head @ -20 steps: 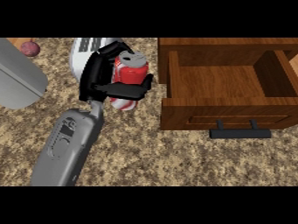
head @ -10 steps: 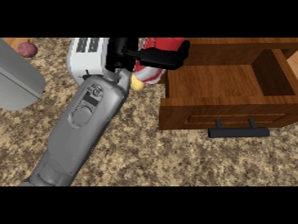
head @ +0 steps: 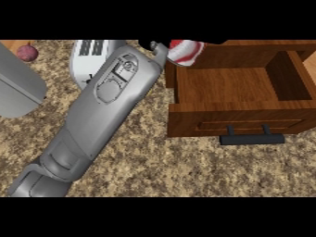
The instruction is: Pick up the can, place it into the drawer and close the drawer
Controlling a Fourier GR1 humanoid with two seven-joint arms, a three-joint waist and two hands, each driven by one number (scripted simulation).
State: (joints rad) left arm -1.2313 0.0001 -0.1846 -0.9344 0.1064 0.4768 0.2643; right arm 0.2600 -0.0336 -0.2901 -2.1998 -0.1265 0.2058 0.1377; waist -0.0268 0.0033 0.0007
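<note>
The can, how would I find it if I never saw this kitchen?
Start at the big open wooden drawer on the right of the speckled counter. Go to its back left corner, at the top of the picture, where the grey arm ends. The can is there: red and white, unlike the white toaster to its left.

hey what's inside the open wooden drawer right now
The drawer shows only its bare wooden bottom; nothing lies in it. The can is at its back left corner, near the view's top edge, not visibly inside. The forearm hides the counter beside the drawer.
</note>
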